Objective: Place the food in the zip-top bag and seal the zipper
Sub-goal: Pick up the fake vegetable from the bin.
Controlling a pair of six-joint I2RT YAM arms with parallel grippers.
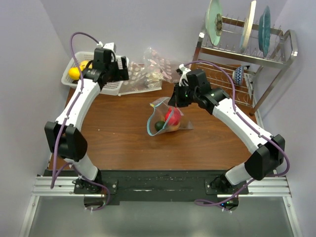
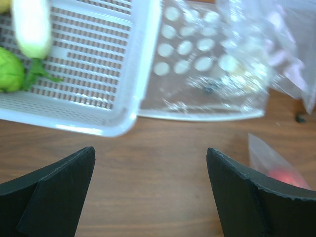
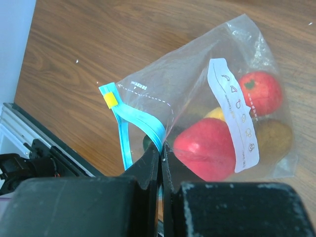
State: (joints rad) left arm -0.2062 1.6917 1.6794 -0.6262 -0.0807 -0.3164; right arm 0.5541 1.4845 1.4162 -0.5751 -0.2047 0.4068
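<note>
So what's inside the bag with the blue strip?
A red fruit, a red tomato, a brownish piece, a yellow bit and a dark green avocado. The white label and the right gripper hide parts of them.

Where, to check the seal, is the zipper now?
In the right wrist view the zipper runs along the left edge of the zip-top bag, pinched in the shut right gripper; from above, it sits at the middle of the table.

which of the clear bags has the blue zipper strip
The bag mid-table holding red fruit; the right tool pinches its light-blue zipper. The dotted bags beside the white basket at the back show no blue strip.
</note>
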